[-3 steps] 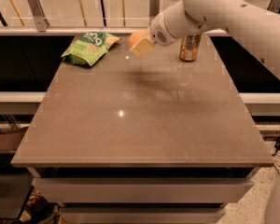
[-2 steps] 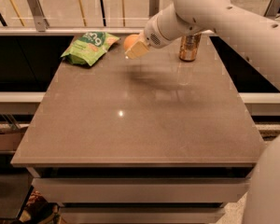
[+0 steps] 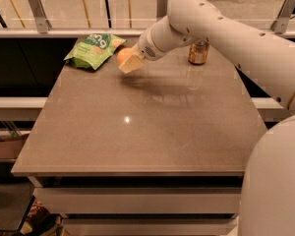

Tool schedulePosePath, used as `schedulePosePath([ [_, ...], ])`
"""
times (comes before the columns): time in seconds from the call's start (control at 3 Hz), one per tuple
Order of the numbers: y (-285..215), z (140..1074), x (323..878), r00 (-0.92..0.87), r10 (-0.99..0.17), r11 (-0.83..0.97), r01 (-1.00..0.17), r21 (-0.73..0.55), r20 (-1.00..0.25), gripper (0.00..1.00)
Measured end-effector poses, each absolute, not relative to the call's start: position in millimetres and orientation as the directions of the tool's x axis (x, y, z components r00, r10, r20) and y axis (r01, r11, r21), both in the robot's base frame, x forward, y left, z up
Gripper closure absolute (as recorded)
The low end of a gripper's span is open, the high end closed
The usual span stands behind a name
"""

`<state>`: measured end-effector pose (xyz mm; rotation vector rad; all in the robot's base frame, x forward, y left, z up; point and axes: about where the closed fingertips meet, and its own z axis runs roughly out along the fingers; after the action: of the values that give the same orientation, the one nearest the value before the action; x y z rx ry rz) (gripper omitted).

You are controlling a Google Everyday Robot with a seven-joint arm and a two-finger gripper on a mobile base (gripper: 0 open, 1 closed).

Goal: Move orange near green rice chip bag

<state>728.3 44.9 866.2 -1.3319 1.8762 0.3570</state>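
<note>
The orange is round and plain and is held in my gripper just above the table's far left part. The gripper's pale fingers are closed around it and cover its right side. The green rice chip bag lies crinkled at the table's far left corner, a short way left of the orange, with white lettering and an orange-pink patch at its right corner. The orange and the bag are close but apart.
A bronze-gold drink can stands at the far right of the brown table, partly behind my arm. A railing and glass run behind the table's far edge.
My gripper has carried the orange to the left and a little lower, from the table's far middle toward the green bag. The bag and the can have not moved.
</note>
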Motion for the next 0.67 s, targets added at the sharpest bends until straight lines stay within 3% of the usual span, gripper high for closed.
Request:
schedulePosePath([
  [0.67, 81, 860, 733, -0.096, -0.656, 0.343, -0.922, -0.182, -0.749, 1.00],
])
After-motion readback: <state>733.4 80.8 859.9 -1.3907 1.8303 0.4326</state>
